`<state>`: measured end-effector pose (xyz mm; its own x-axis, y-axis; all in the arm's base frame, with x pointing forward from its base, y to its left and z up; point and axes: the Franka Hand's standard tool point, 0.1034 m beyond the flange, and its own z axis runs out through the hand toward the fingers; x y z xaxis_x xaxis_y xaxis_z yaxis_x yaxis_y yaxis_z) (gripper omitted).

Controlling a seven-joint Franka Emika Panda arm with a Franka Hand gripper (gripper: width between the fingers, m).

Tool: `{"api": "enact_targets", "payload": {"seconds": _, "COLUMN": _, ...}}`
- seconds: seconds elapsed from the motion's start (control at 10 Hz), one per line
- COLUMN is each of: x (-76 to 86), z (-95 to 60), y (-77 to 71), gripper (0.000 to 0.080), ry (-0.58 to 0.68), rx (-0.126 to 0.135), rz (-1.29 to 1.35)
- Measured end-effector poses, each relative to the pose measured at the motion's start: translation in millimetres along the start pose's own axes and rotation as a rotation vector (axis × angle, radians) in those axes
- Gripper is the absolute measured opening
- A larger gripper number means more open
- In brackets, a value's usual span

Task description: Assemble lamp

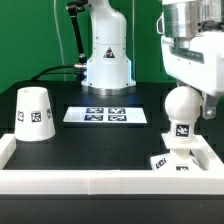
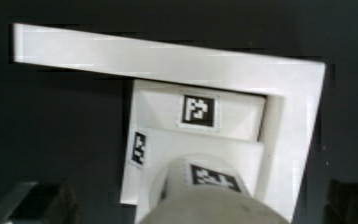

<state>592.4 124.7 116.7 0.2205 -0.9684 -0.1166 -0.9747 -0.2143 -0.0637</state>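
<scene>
The flat square base point(image 1: 163, 163) lies in the front corner at the exterior view's right, against the white wall. The ball-shaped bulb point(image 1: 180, 105) stands upright on it, with a tag on its stem. My gripper point(image 1: 192, 104) hangs over the ball, with the jaws either side of it. In the wrist view the bulb point(image 2: 208, 190) fills the middle over the base point(image 2: 197, 118). The dark fingers point(image 2: 25, 205) sit well out from it with a gap on each side, so the gripper point(image 2: 194, 208) is open. The tapered shade point(image 1: 33, 112) stands apart at the exterior view's left.
A low white wall point(image 1: 100, 182) runs along the table's front and sides, and forms the corner point(image 2: 176, 58) around the base. The marker board point(image 1: 105, 115) lies in the middle of the black table. The robot's pedestal point(image 1: 106, 55) stands at the back.
</scene>
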Motion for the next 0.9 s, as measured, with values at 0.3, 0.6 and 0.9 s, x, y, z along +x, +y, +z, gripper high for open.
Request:
{"api": "enact_targets", "payload": {"seconds": 0.3, "x": -19.6, "z": -3.3, "y": 10.2, "gripper": 0.0699, "ry": 0.001, "rx": -0.034, "rz": -0.124}}
{"api": "enact_targets", "payload": {"seconds": 0.6, "x": -24.0, "z": -1.6, "y": 13.5, "gripper": 0.0699, "ry": 0.0, "rx": -0.042, "rz": -0.176}}
{"api": "enact_targets", "payload": {"seconds": 0.9, "x": -24.1, "z": -1.2, "y": 13.7, "gripper": 0.0699, "ry": -0.001, "rx": -0.042, "rz": -0.178}}
